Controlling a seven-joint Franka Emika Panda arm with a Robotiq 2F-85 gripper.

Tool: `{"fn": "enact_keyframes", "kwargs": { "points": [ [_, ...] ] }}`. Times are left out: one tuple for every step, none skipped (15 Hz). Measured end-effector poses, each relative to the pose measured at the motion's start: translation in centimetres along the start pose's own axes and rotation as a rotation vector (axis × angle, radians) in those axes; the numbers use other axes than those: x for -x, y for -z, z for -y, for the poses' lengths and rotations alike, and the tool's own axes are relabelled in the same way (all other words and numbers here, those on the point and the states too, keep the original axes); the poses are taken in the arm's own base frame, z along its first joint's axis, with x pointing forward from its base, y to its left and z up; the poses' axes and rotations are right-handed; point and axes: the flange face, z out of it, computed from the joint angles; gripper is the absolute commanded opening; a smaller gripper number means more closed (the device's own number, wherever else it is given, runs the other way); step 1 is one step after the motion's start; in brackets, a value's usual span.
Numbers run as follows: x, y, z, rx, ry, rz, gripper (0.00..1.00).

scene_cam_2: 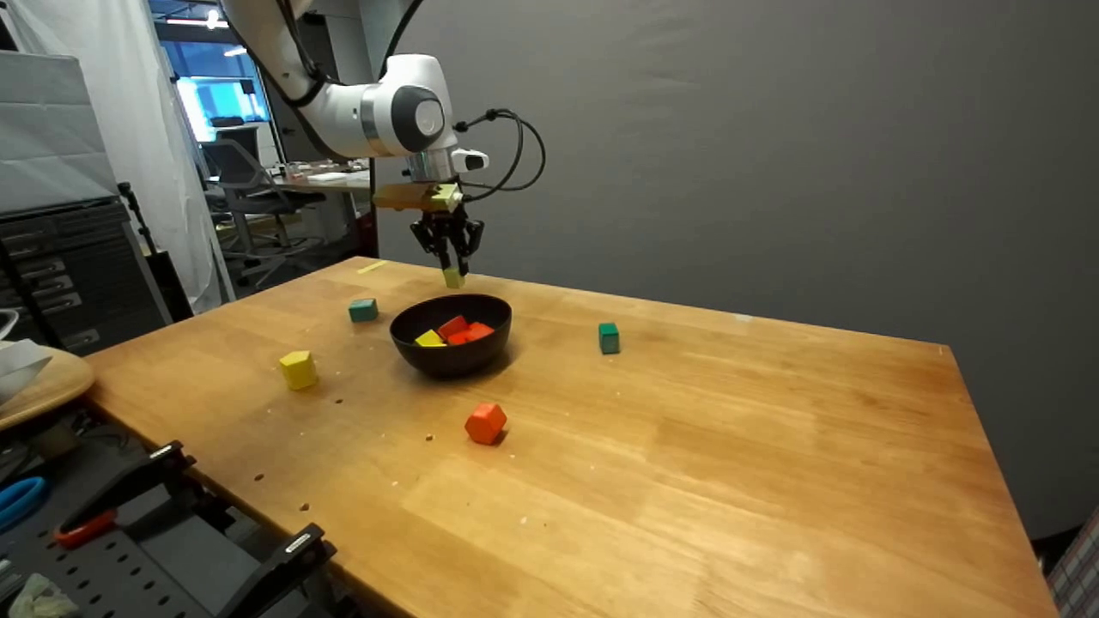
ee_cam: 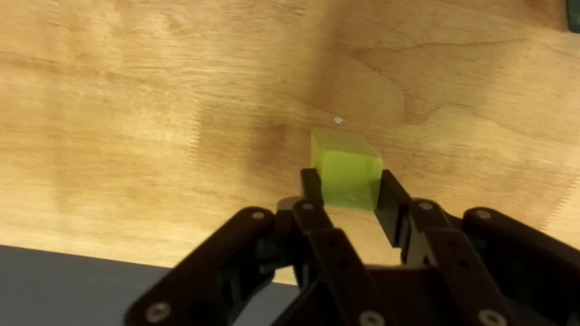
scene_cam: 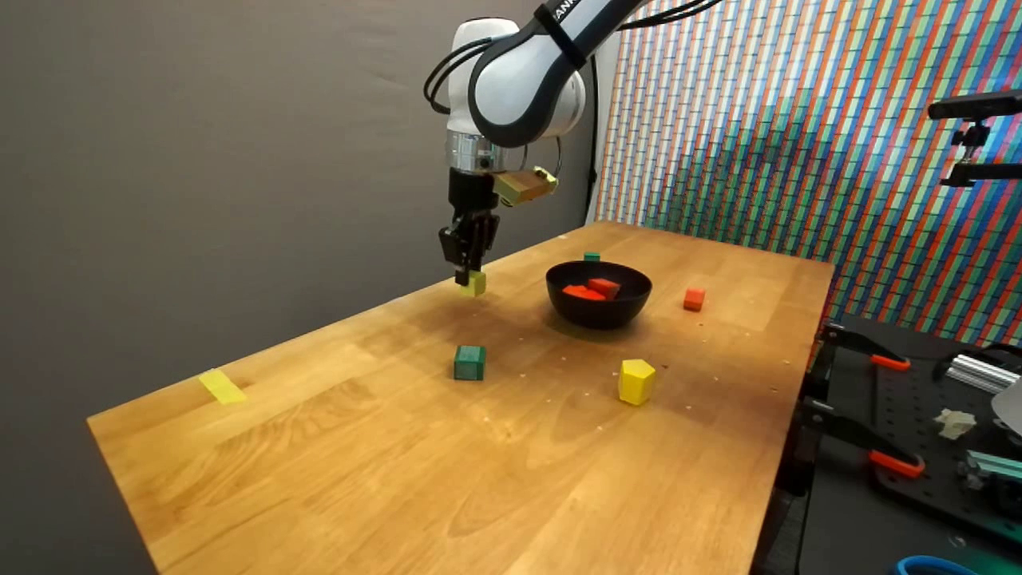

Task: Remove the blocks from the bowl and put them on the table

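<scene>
A yellow-green block [ee_cam: 349, 176] is pinched between the fingers of my gripper [scene_cam_2: 455, 268], which is shut on it. In an exterior view that block [scene_cam: 474, 283] appears raised a little over the table [scene_cam: 335, 447], near its wall-side edge and beside the bowl. The black bowl [scene_cam_2: 451, 362] holds red-orange blocks [scene_cam_2: 468, 331] and a yellow block [scene_cam_2: 429, 339]; its bottom is hidden. Around it on the table lie a yellow block [scene_cam: 636, 382], an orange-red block [scene_cam_2: 486, 424], a green block [scene_cam: 469, 362] and another green block [scene_cam_2: 609, 338], partly hidden behind the bowl in an exterior view.
A flat yellow tape strip [scene_cam: 223, 386] is stuck near the table corner. Along one long side stands a black bench with clamps [scene_cam: 866, 431]. A grey wall [scene_cam_2: 773, 172] rises behind the opposite long edge.
</scene>
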Motion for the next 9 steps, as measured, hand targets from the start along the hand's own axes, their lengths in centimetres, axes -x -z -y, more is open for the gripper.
{"fn": "enact_keyframes", "kwargs": {
  "points": [
    [-0.4, -0.3, -0.1, 0.0, 0.001, 0.006, 0.66],
    [-0.8, -0.5, -0.1, 0.0, 0.0, 0.009, 0.74],
    [-1.2, -0.4, -0.2, 0.001, -0.001, 0.01, 0.81],
    [-1.5, -0.1, -0.3, 0.001, -0.003, 0.005, 0.9],
    [-1.8, 0.3, -0.4, 0.001, -0.004, -0.003, 0.96],
    [-2.1, 0.8, -0.5, 0.002, -0.005, -0.01, 1.0],
    [-2.2, 1.5, -0.6, 0.004, -0.006, -0.012, 1.0],
    [-2.2, 2.4, -0.8, 0.009, -0.008, -0.013, 1.0],
    [-2.1, 3.3, -1.3, 0.015, -0.013, -0.012, 1.0]
  ]
}}
